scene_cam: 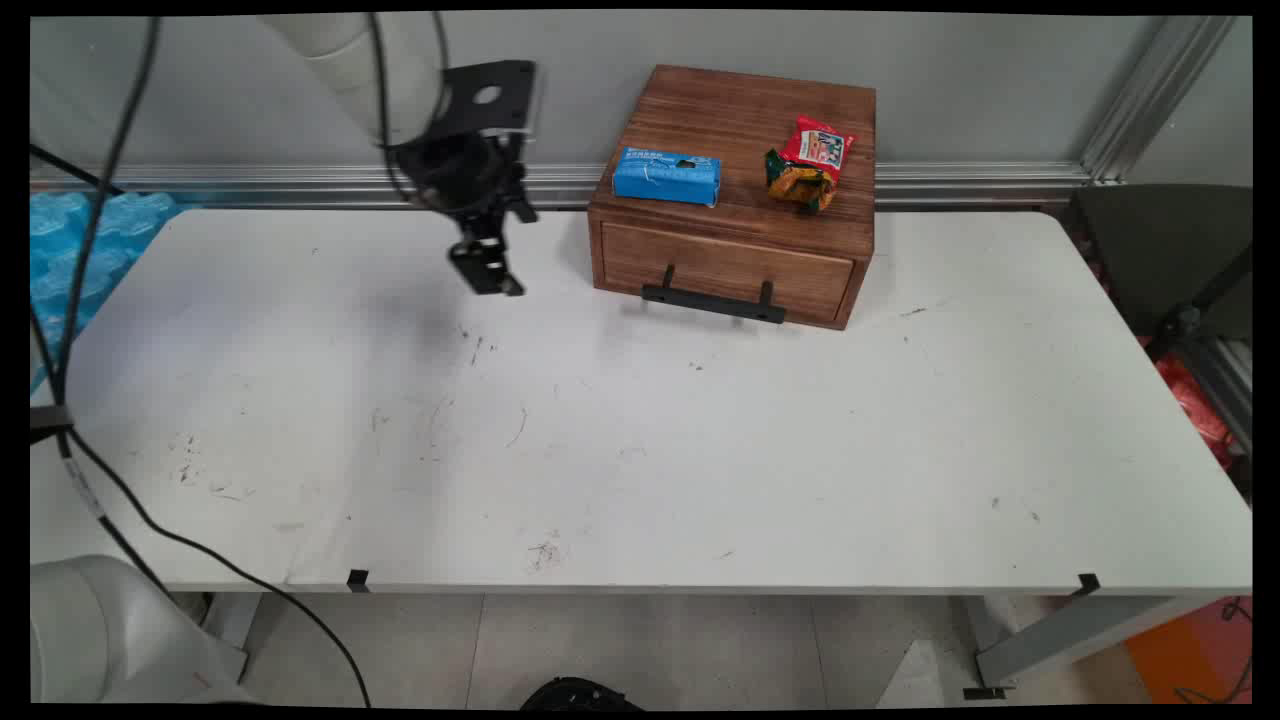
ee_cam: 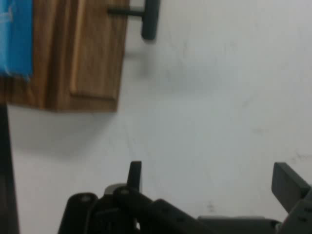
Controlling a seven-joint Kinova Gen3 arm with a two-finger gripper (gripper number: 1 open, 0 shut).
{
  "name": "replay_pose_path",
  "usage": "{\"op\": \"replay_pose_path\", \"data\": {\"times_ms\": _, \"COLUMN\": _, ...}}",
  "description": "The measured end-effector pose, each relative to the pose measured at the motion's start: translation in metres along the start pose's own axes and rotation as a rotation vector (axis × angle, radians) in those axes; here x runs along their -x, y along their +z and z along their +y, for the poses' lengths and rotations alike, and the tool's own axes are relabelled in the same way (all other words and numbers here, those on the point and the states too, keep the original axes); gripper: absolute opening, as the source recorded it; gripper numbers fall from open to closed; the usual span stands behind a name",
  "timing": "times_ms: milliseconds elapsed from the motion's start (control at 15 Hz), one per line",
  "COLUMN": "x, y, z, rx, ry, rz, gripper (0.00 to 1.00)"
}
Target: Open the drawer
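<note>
My black gripper (scene_cam: 487, 268) hangs above the table's far left-middle, a short way left of a wooden drawer box (scene_cam: 735, 190). In the hand view the gripper (ee_cam: 209, 178) is open, its two fingers wide apart with bare white table between them. The box's drawer front (ee_cam: 95, 53) and black handle (ee_cam: 148, 19) fill that view's upper left. The drawer looks shut. A blue packet (scene_cam: 666, 176) and a red and yellow snack bag (scene_cam: 808, 163) lie on the box's top. The gripper holds nothing.
The white table (scene_cam: 640, 450) carries scuff marks. Black cables (scene_cam: 90, 250) hang at the left. A dark chair (scene_cam: 1170, 250) stands off the table's right end, and blue bubble wrap (scene_cam: 80, 240) lies off its far left.
</note>
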Motion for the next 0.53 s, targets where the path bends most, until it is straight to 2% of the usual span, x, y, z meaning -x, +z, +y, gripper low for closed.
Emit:
{"op": "replay_pose_path", "data": {"times_ms": 200, "x": -0.028, "y": 0.012, "z": -0.007, "rx": -0.015, "ry": 0.023, "rz": 0.027, "gripper": 1.0}}
{"op": "replay_pose_path", "data": {"times_ms": 533, "x": -0.071, "y": 0.034, "z": -0.012, "rx": -0.017, "ry": 0.032, "rz": 0.068, "gripper": 1.0}}
